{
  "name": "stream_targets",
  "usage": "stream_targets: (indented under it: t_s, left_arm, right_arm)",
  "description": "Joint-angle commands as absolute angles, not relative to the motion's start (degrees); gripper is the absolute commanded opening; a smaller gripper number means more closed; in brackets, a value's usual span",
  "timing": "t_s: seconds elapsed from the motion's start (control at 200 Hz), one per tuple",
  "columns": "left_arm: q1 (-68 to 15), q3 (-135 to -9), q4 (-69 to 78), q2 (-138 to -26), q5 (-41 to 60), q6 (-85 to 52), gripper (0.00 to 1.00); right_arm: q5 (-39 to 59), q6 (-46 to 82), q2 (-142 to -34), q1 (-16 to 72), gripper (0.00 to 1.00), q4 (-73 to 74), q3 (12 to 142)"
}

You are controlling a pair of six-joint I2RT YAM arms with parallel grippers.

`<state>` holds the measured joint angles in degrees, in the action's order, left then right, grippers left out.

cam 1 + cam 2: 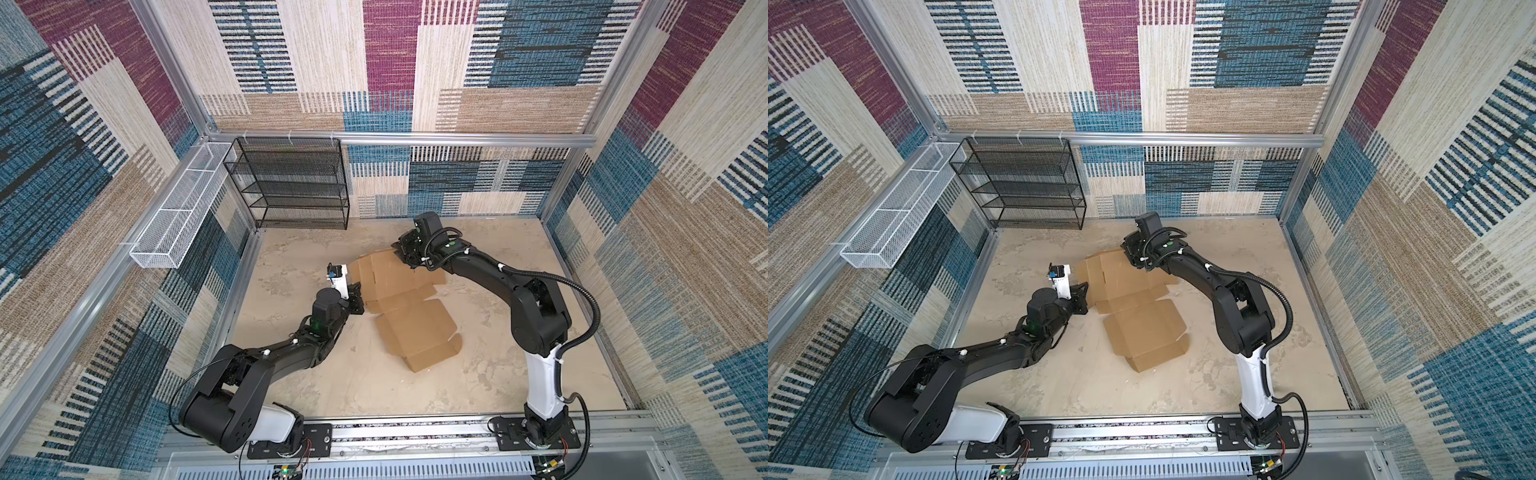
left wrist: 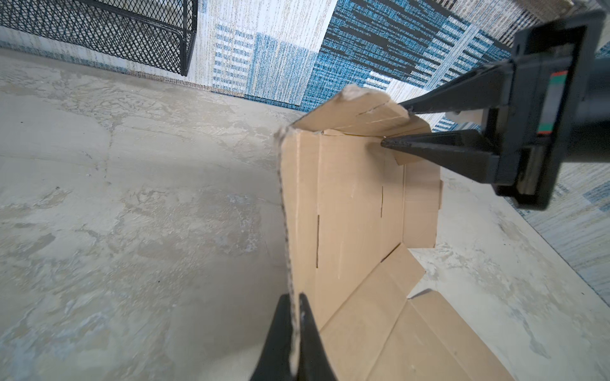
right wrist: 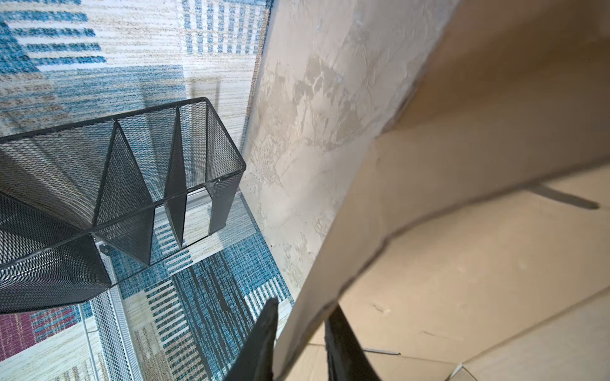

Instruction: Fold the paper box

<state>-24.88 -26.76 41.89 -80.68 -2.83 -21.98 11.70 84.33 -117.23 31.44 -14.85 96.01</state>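
Likely flap slip or crease tear if pulled now: brown corrugated cardboard paper box (image 1: pixel 411 328) mid-frame, left gripper (image 2: pixel 293 297) pinched tight on its frame-left edge, right gripper (image 3: pixel 303 305) loosely astride upper flap, unclamped.

Mottled beige tabletop (image 1: pixel 332 386). The paper box (image 1: pixel 409 307), a partly unfolded brown cardboard sheet, lies near the centre with its far-left flaps raised; a black mesh rack (image 1: pixel 291 183) stands at the far-left corner.
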Motion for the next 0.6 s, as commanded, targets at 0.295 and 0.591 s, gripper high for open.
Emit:
stream_targets:
  t_s: [0.295, 0.591]
  left_arm:
    - [-25.6, -26.7, 46.2, -80.6, -2.3, -22.3, 0.0]
    - [-26.3, -26.7, 46.1, -80.5, -2.1, -21.9, 0.0]
  right_arm:
    - [12.2, 84.4, -118.3, 31.4, 0.26, -12.9, 96.9]
    - [11.8, 84.4, -118.4, 30.8, 0.19, -12.3, 96.8]
